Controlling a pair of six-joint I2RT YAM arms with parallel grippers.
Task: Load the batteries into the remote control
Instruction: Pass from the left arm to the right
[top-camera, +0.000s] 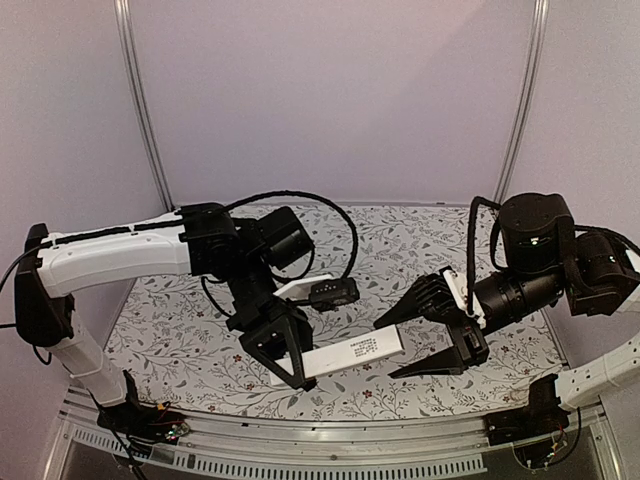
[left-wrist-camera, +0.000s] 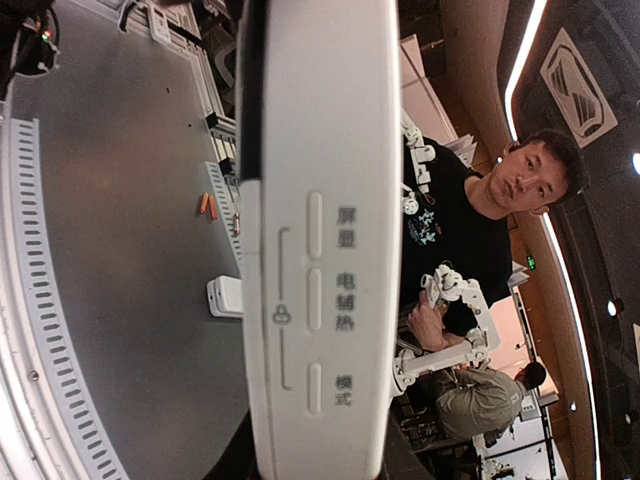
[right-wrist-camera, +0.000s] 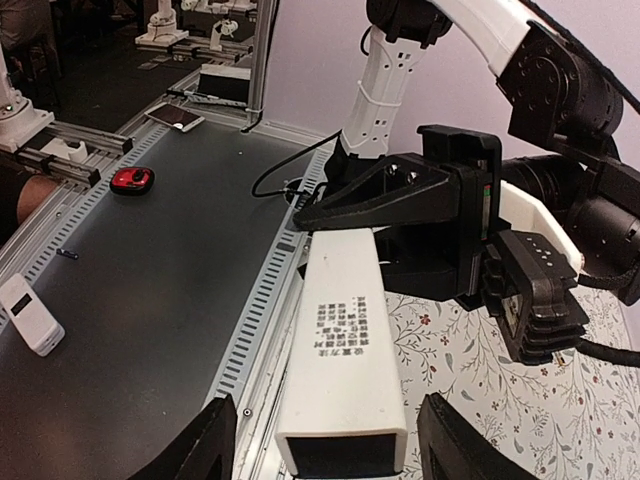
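The flower-patterned desk (top-camera: 180, 350) lies under both arms, and the remote control (top-camera: 350, 356) is held clear above it, roughly level. The left arm (top-camera: 120, 250) reaches in from the remote's left, and its tool (top-camera: 290, 362) is clamped on that end, probably to keep the bar steady and offer the other end across. The right arm (top-camera: 545, 265) comes from the opposite side. Its tool (top-camera: 388, 349) stands with fingers (right-wrist-camera: 215, 445) spread, one on each side of the remote's free end, touching it nowhere that shows. That stance would suit taking hold or working at that end. A block of small print (right-wrist-camera: 340, 335) faces up on the remote, while its button face fills only the middle of the left wrist view. The free end looks dark in the right wrist view, but whether that is an open battery bay cannot be told. What look like the batteries lie on the table in the left wrist view: none can be found near the remote, and whether any sits inside it is hidden.
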